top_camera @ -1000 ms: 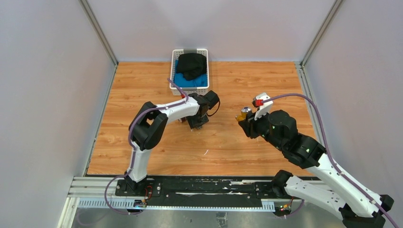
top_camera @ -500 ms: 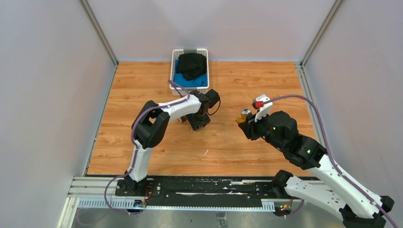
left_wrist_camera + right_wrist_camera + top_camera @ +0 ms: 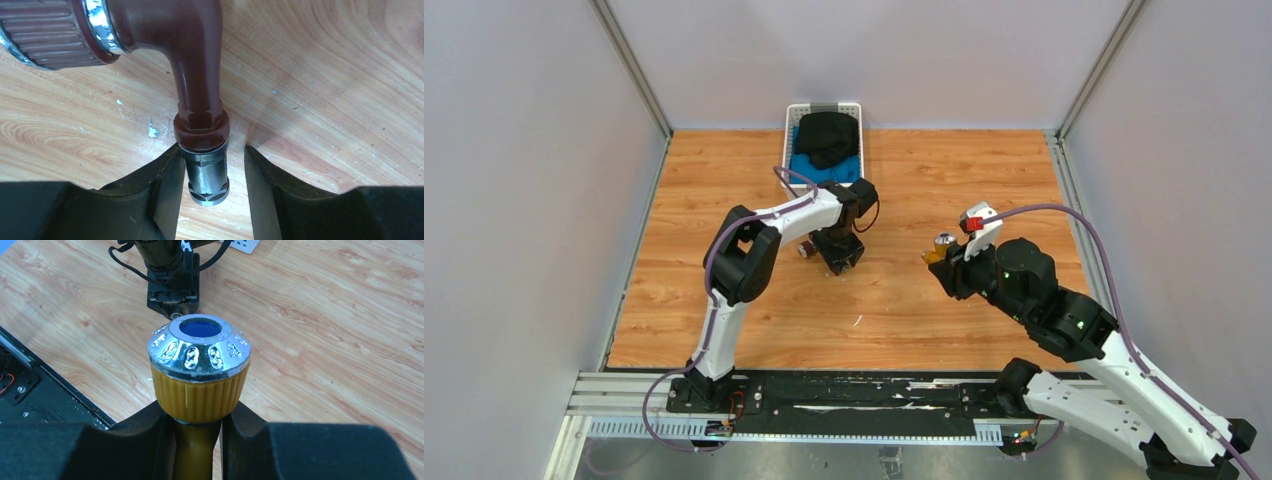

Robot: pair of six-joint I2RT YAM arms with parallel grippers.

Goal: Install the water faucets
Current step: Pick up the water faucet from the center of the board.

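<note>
Turned left claw [image 3: 212,156] slightly; kept spread round grey end of brown faucet [image 3: 197,75] lying left of middle, ready to grab; pinched yellow faucet [image 3: 199,390] in right claw [image 3: 197,427], kept at the same height, right side.

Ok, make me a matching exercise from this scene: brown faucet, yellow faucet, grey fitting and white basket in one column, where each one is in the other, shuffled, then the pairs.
1. brown faucet
2. yellow faucet
3. grey fitting
4. white basket

A. at the far edge of the table, cloth inside
B. between the fingers of the left pincer
C. clamped below its knob by the right pincer
D. lying on the wood, ribbed knob at one end

Pairs: 1-D, 2-C, 3-B, 4-A
</note>
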